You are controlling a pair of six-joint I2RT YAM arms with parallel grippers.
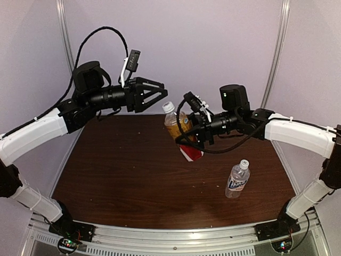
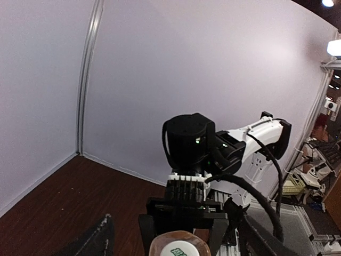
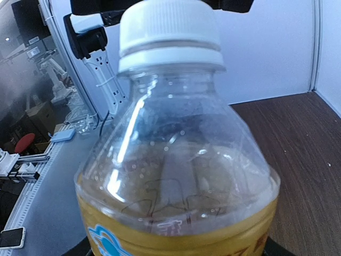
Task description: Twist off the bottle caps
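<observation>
The amber bottle [image 1: 175, 127] hangs tilted above the table with my right gripper [image 1: 187, 133] shut on its body, its red label [image 1: 191, 153] below the grip. Its white cap [image 1: 168, 106] sits on the neck and fills the top of the right wrist view [image 3: 169, 32]. My left gripper [image 1: 163, 89] stands open just left of and above that cap, not touching it. In the left wrist view the cap [image 2: 181, 249] shows low between the spread fingers [image 2: 100, 241]. The clear bottle [image 1: 237, 180] stands upright at the right, its white cap [image 1: 244, 164] on.
The brown table [image 1: 122, 170] ends at a metal rail [image 1: 170, 237] at the near edge. White walls close in the back and sides. The right arm's cables [image 1: 224, 146] loop beside the held bottle.
</observation>
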